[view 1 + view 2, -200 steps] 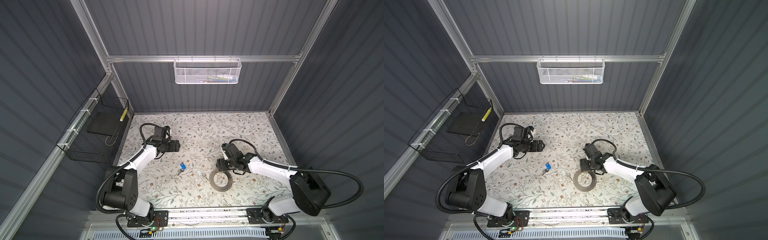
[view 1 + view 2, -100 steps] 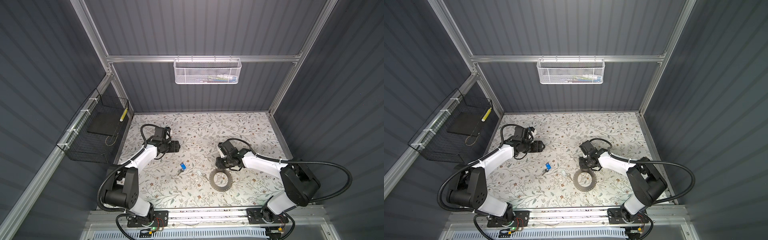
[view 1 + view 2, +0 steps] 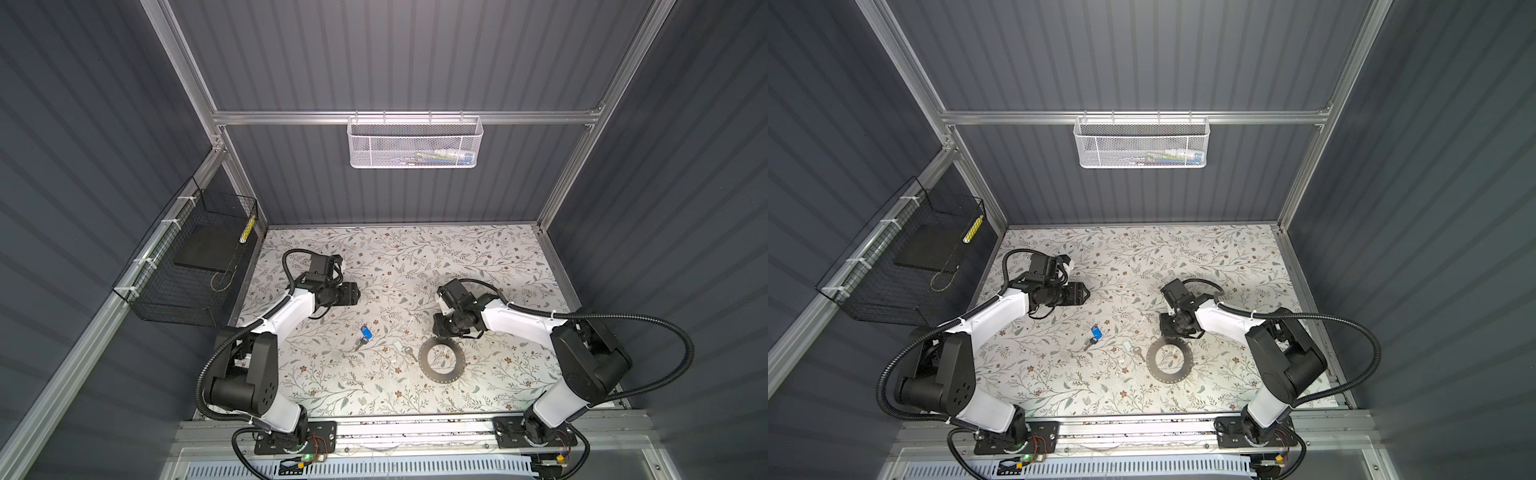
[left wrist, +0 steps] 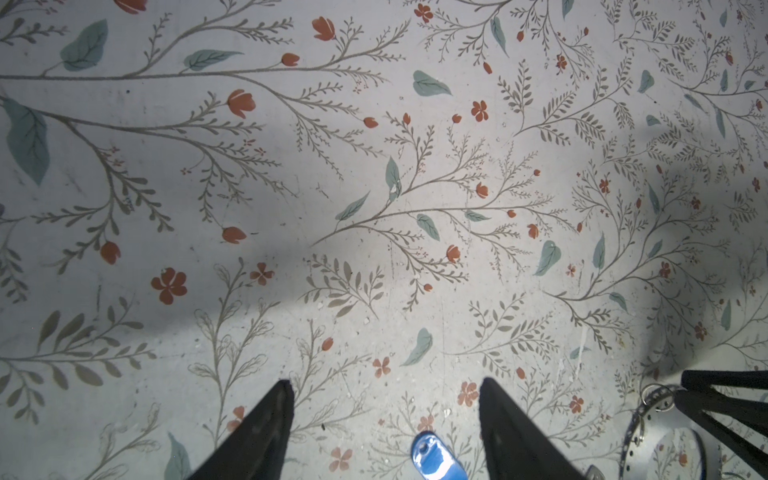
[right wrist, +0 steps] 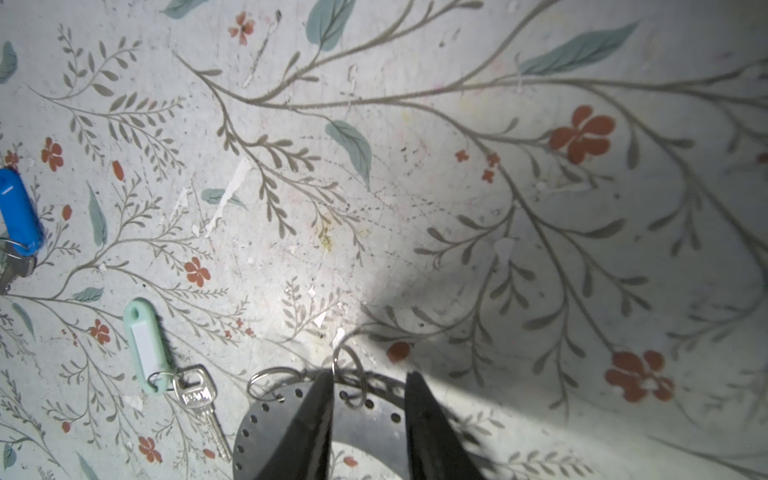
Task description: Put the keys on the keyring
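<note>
Over the far rim of the keyring [image 5: 249, 432], the right claw [image 5: 370, 380] is closing in, jaws narrowing but apart, gripping nothing: a ring pickup is probably starting. Blue key [image 3: 365, 332] and pale key [image 3: 401, 345] are lying loose beside it on the bench [image 3: 395, 257]. Left claw [image 4: 384, 386] is waiting, jaws apart; open bench is surrounding everything.

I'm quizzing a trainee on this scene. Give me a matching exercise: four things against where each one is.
Things:
1 blue key
2 mint key
3 keyring
4 white basket

Places:
a hanging on the back rail
b close beside the keyring
c rim under the right jaws
d apart, toward the left arm

Pairs: 1-d, 2-b, 3-c, 4-a.
</note>
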`<state>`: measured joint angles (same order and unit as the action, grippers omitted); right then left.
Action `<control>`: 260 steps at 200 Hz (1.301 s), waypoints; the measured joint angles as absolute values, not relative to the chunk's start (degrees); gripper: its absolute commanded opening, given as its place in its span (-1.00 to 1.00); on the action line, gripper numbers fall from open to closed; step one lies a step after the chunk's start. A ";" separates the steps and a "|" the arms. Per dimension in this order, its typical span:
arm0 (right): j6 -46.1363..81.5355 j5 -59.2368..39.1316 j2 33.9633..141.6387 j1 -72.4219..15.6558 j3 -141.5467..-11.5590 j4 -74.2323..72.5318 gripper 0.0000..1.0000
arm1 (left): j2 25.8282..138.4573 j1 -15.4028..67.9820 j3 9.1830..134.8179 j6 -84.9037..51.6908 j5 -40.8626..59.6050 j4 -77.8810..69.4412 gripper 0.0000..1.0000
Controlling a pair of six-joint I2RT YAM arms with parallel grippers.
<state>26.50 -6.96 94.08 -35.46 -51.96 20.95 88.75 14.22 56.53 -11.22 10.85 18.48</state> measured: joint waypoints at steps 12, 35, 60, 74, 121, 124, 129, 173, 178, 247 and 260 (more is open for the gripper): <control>26.50 -7.35 94.54 -35.40 -52.21 21.54 -0.38 | 88.82 14.22 56.53 -11.22 11.05 18.48 0.41; 26.41 -7.57 95.18 -35.38 -52.60 22.02 -0.42 | 88.92 14.22 56.55 -11.20 11.25 18.48 0.40; 26.22 -7.94 95.46 -35.38 -52.93 22.55 -0.47 | 89.30 14.22 56.58 -11.20 11.25 18.50 0.39; 26.02 -8.27 95.96 -35.38 -53.39 22.61 -0.50 | 89.49 14.22 56.58 -11.20 11.25 18.50 0.39; 25.45 -9.02 96.31 -35.38 -53.80 22.94 -0.56 | 89.78 14.22 56.64 -11.20 11.27 18.50 0.37; 25.45 -9.04 96.38 -35.38 -53.84 22.96 -0.57 | 89.80 14.22 56.64 -11.20 11.27 18.50 0.37; 25.43 -9.08 96.55 -35.38 -53.98 23.00 -0.58 | 89.82 14.22 56.64 -11.20 11.29 18.52 0.37; 25.43 -9.32 97.91 -35.38 -54.24 23.29 -0.61 | 90.35 14.22 56.82 -11.20 11.66 18.94 0.37; 25.43 -9.41 97.95 -35.38 -54.24 23.29 -0.62 | 90.45 14.22 56.88 -11.20 11.64 18.96 0.37; 24.86 -10.02 97.97 -35.38 -54.46 23.75 -0.83 | 90.59 14.22 56.97 -11.20 11.64 19.38 0.36; 24.62 -10.37 97.76 -35.38 -54.54 23.83 -0.89 | 90.59 14.22 56.97 -11.20 11.66 19.38 0.36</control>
<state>24.62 -10.37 97.76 -35.38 -54.54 23.83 90.59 14.22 56.97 -11.20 11.66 19.38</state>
